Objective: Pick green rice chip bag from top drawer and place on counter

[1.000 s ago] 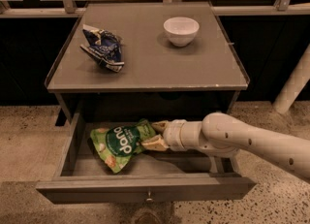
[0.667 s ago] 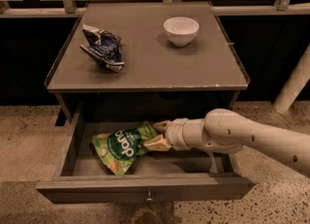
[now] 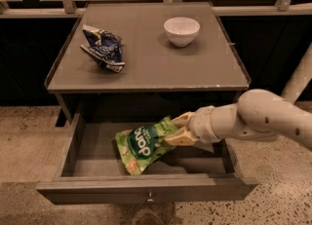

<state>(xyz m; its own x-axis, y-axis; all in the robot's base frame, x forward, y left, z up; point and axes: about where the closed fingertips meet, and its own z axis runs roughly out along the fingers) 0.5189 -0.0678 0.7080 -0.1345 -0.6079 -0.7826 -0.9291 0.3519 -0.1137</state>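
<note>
Drawer (image 3: 97,193): gripper (image 3: 177,129) inside, clamping glossy grn bag (image 3: 143,144).

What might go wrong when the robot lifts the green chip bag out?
The gripper pinches only one edge of the green rice chip bag, so the glossy bag might slip. Lifting, it may catch the counter edge above the top drawer. The white bowl could get bumped.
</note>
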